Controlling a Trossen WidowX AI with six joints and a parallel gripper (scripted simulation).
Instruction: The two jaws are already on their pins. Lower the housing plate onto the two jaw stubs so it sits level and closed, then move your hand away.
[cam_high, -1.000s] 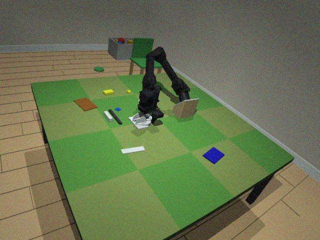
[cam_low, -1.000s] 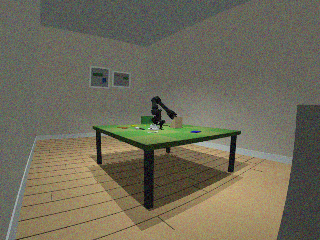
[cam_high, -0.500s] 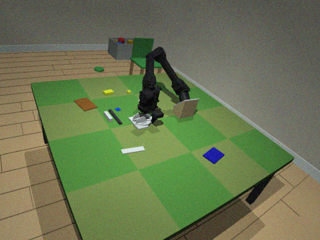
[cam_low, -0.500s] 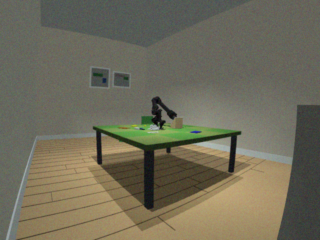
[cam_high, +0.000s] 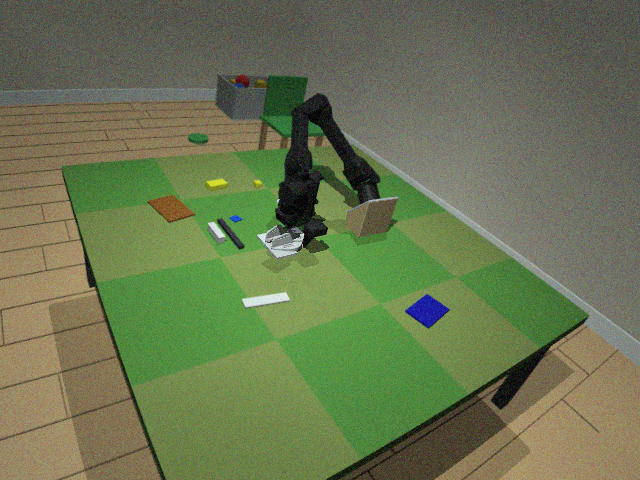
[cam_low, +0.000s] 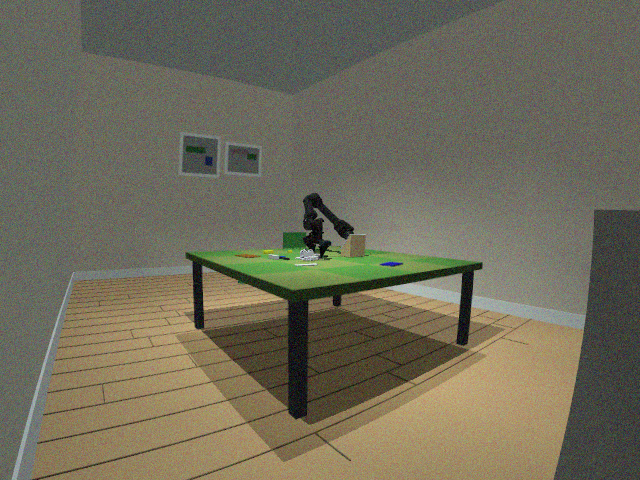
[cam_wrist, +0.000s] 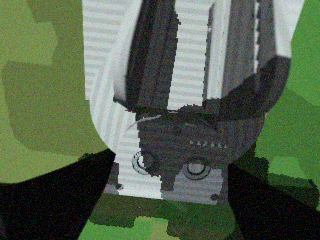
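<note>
My gripper (cam_high: 301, 236) (cam_wrist: 168, 159) is shut on the housing plate (cam_wrist: 145, 186), a pale plate with two ringed round holes, partly in shadow. One black finger is at each side of it in the wrist view. The two long grey-white jaws (cam_high: 280, 238) (cam_wrist: 150, 55) (cam_wrist: 234, 55) lie side by side, with a gap between them, over the white base (cam_high: 280, 254) (cam_wrist: 97, 35). The housing plate lies at the jaws' near ends. The white assembly is small in the exterior view (cam_low: 308, 254). The stubs are covered, and I cannot tell whether the plate touches them or is level.
A tan slanted block (cam_high: 379, 218) (cam_low: 355, 245) stands to the right. A white bar (cam_high: 265, 299) and a blue square (cam_high: 427, 311) lie nearer the front. A white block (cam_high: 216, 232), a black bar (cam_high: 230, 233) and an orange plate (cam_high: 171, 208) lie left. A yellow block (cam_high: 216, 184) lies farther back.
</note>
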